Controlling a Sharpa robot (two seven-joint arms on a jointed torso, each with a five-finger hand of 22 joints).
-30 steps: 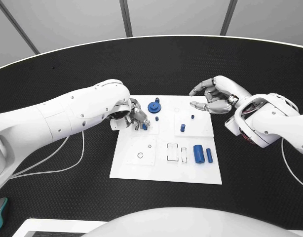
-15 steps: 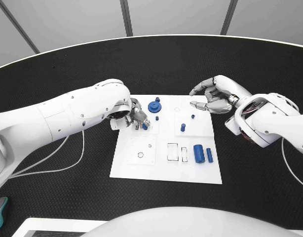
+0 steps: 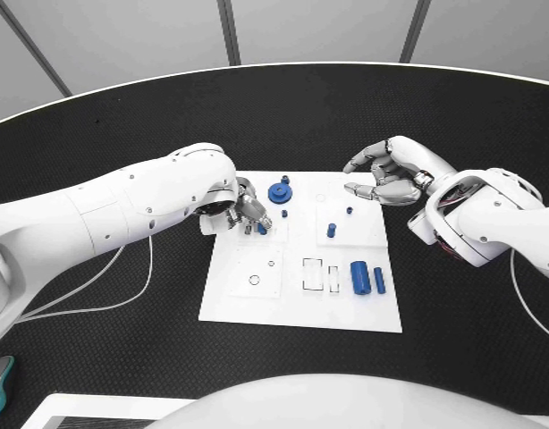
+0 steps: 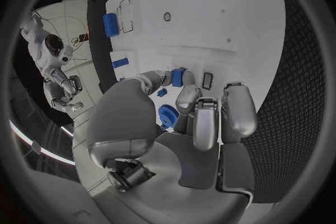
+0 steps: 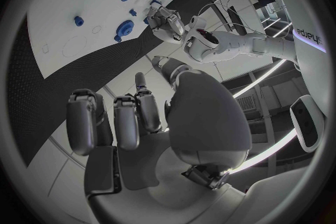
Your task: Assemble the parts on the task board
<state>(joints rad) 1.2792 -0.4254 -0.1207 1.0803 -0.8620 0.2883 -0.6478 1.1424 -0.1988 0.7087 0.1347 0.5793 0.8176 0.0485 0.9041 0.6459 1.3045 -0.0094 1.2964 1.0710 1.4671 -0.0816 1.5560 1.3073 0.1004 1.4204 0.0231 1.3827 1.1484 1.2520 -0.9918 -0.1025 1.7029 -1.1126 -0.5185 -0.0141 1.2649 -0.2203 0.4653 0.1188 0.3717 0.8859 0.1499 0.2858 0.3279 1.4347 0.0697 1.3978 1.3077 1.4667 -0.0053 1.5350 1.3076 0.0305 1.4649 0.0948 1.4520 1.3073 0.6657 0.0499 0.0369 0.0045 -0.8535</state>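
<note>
The white task board (image 3: 298, 299) lies in the middle of the table. My left hand (image 3: 245, 213) hangs over the board's far left part and pinches a small blue part (image 3: 260, 228) between thumb and a finger; the left wrist view shows that part (image 4: 178, 77) at the fingertips (image 4: 186, 97). A blue gear (image 3: 280, 192) stands just beyond it. My right hand (image 3: 385, 174) hovers over the board's far right corner, fingers loosely curved and apart, holding nothing. Two small blue pegs (image 3: 332, 231) stand in the board's right half. A thick blue cylinder (image 3: 359, 278) and a thinner one (image 3: 379, 280) lie nearer me.
Rectangular slots (image 3: 313, 274) and a small round hole (image 3: 254, 281) mark the board's near half. White cables (image 3: 139, 290) trail over the black table at the left. The right wrist view shows the board (image 5: 63, 17), the gear (image 5: 125, 28) and my left hand (image 5: 167, 19).
</note>
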